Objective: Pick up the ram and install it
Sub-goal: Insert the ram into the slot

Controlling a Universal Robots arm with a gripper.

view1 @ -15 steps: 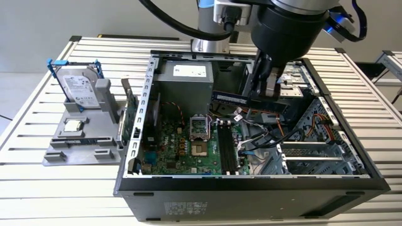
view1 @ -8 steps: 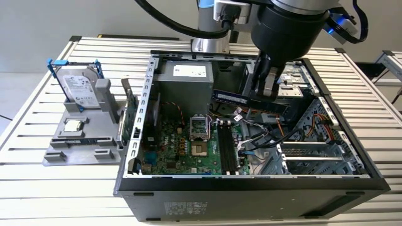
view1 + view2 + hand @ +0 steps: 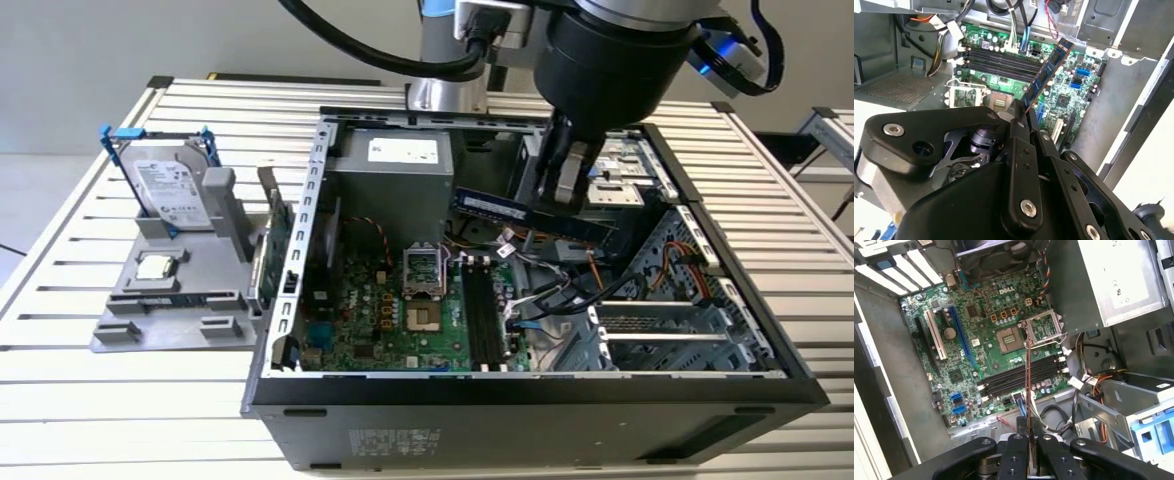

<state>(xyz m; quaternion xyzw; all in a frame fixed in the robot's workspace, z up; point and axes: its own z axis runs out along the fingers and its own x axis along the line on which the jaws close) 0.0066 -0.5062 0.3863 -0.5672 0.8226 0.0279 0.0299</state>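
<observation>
Holding the ram (image 3: 534, 213) pinched between its fingers (image 3: 1016, 131), the gripper (image 3: 566, 190) hangs above the open computer case (image 3: 534, 420). The pick-up looks done, but the stick is not yet seated in the black memory slots (image 3: 483, 315). The exterior view shows its height above the board, while the first wrist view shows it edge-on over the slots.

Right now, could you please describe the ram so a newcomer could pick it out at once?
Look inside the open computer case, above the motherboard's black slots. The ram is the thin blue-green stick with dark chips, the one board held tilted in the gripper, not seated.
</observation>
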